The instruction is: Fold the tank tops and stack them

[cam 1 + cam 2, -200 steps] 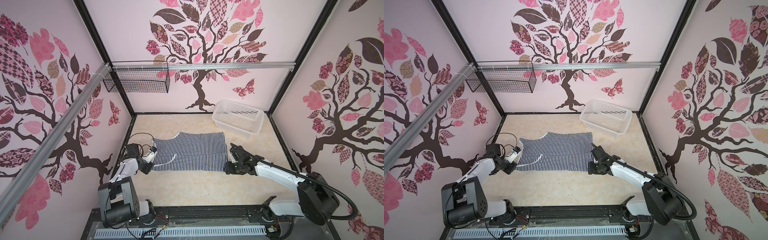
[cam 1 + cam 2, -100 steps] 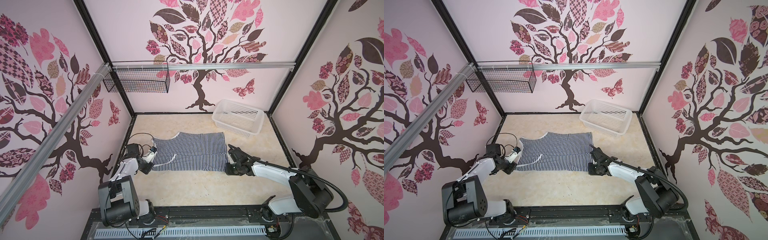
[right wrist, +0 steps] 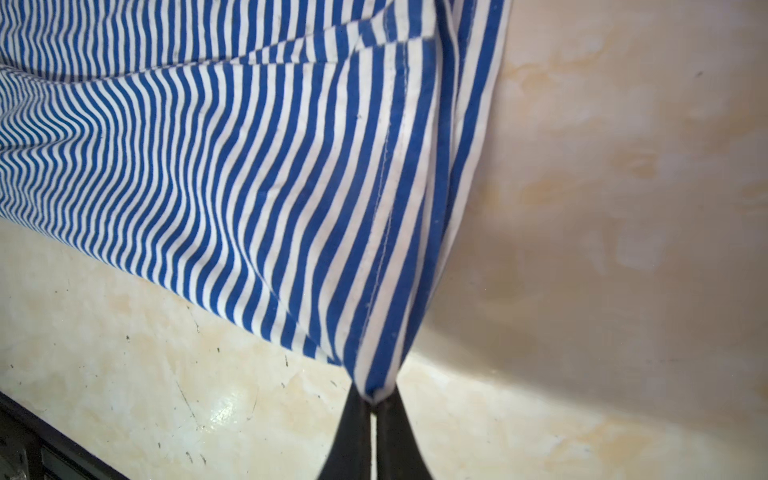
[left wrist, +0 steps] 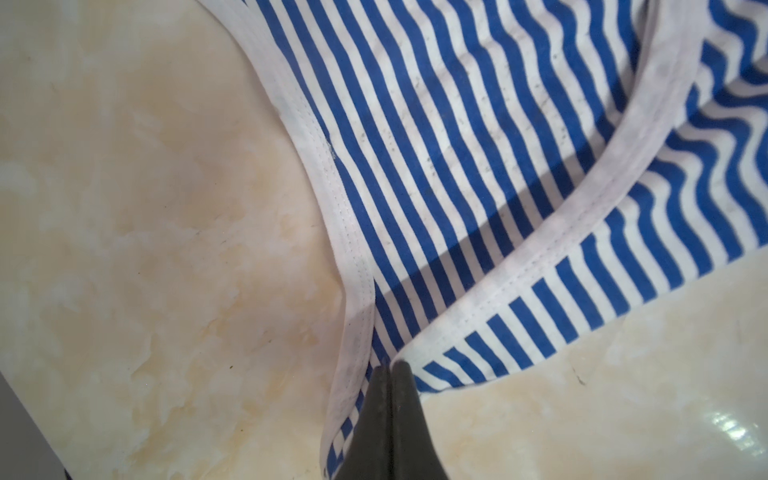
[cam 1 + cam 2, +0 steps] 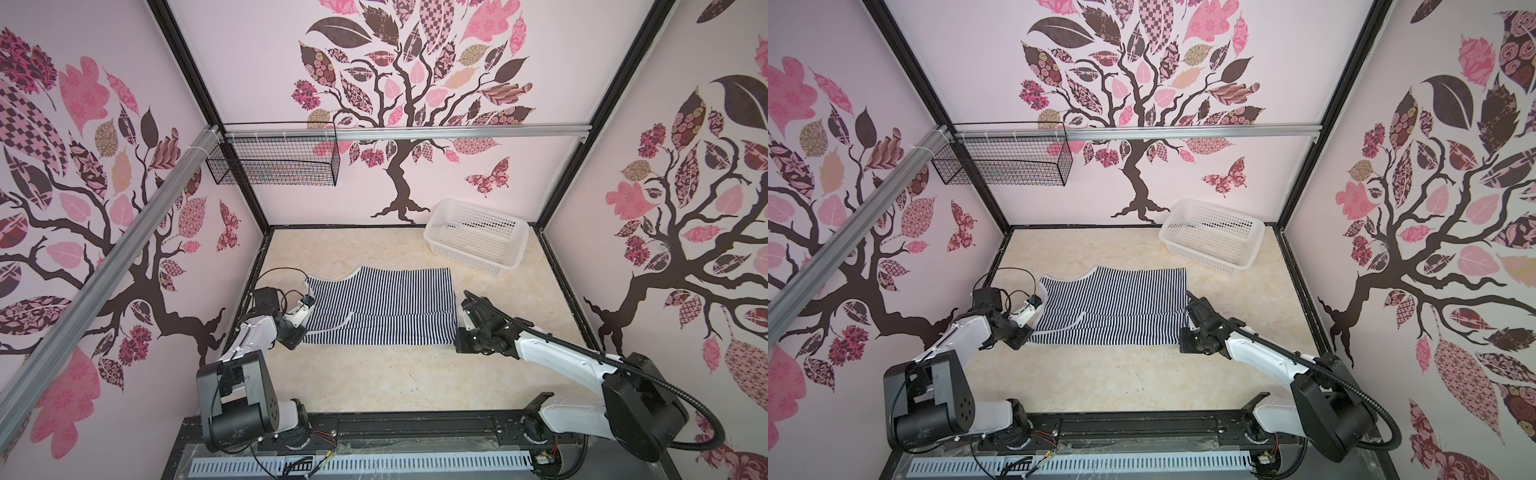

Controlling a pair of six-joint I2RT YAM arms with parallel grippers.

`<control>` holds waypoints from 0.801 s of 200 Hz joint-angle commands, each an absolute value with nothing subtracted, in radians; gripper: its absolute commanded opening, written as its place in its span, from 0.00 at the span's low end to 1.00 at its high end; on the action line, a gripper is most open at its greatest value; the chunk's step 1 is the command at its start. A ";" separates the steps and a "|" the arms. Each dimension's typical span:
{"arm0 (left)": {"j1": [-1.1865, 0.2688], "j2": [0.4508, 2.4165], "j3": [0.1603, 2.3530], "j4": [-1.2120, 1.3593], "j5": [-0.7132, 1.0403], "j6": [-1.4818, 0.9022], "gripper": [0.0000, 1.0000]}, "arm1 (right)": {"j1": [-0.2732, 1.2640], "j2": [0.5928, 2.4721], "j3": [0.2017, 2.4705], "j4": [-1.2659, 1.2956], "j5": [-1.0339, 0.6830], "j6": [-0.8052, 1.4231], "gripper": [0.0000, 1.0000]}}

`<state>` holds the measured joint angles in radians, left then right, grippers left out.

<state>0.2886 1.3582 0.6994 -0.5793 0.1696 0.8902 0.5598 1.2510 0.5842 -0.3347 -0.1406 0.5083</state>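
Navy-and-white striped fabric tank top [image 5: 386, 307], one visible, lies flat; left gripper [image 4: 388, 368] clenches its white-edged strap, right gripper [image 3: 372, 399] a hem corner. One white perforated plastic basket [image 5: 478, 258] stands apart.

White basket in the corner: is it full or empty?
Empty. In both top views the white basket shows only its own holey floor and walls; no clothes inside.

Cream marbled counter [image 5: 374, 374]. A navy-and-white striped tank top [image 5: 386, 307] lies spread at centre, neck end to the left. A white perforated basket [image 5: 465, 254] stands far right, apart from it.
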 commanded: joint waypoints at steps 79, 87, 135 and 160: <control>0.296 1.278 0.668 -0.750 0.186 1.037 0.00 | 0.612 1.055 0.460 -0.466 -0.180 0.632 0.07; 0.295 1.269 0.662 -0.767 0.184 1.052 0.00 | 0.626 1.041 0.446 -0.468 -0.176 0.647 0.08; 0.296 1.202 0.623 -0.872 0.168 1.149 0.00 | 0.693 0.953 0.395 -0.514 -0.151 0.731 0.15; 0.296 1.174 0.625 -0.902 0.147 1.168 0.00 | 0.711 0.906 0.396 -0.568 -0.136 0.763 0.29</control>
<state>0.2886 1.2045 0.6331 -0.8421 0.1623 1.1099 0.6945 0.9508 0.3943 -0.4858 -0.1684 0.7059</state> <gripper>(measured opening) 0.047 0.212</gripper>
